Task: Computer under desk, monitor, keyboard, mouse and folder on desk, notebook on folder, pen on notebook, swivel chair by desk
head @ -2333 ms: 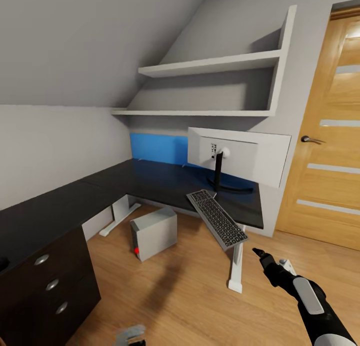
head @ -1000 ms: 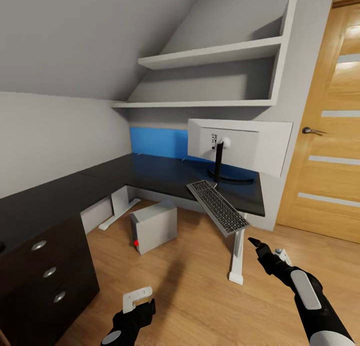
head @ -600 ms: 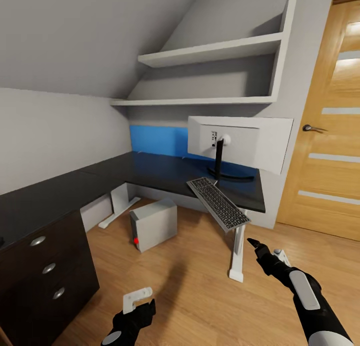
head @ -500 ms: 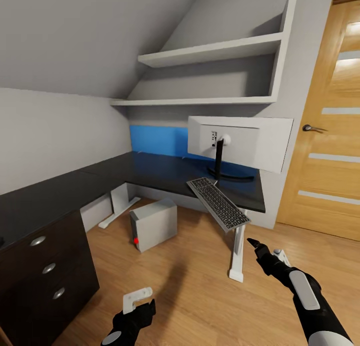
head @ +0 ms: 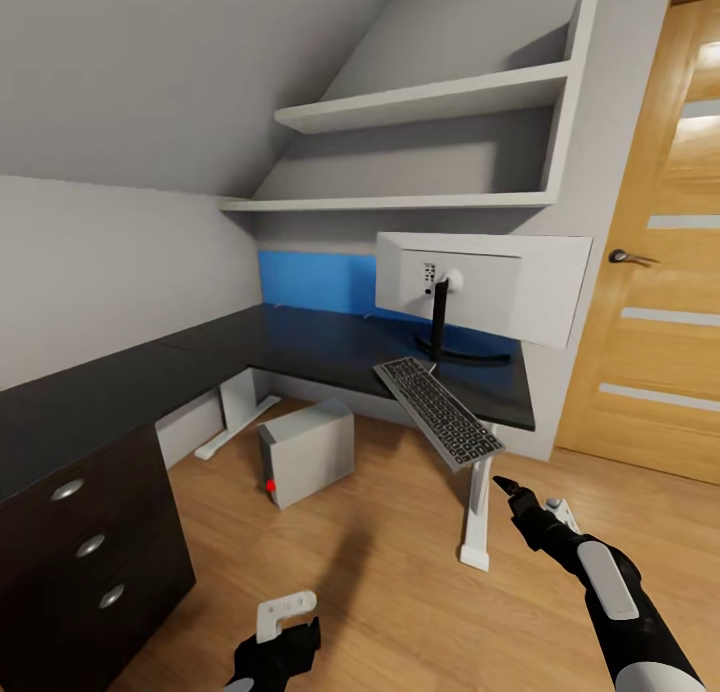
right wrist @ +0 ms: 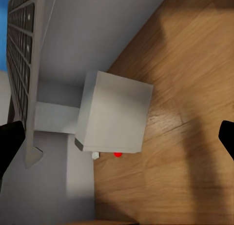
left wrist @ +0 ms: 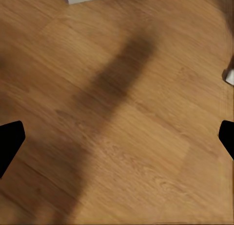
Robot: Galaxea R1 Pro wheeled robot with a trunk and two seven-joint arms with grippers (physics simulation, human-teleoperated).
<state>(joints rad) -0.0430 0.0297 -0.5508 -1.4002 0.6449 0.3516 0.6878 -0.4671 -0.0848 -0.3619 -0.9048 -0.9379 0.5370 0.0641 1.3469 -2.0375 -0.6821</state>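
Head view, black desk, three shut drawers

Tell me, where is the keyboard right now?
In the head view, the keyboard sits tilted, hanging over the front edge of the black desk, just in front of the monitor and above the white desk leg.

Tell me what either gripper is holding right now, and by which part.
Nothing is held. The left gripper is open over bare wood plank floor; the right gripper is open, facing the pale grey box-shaped computer.
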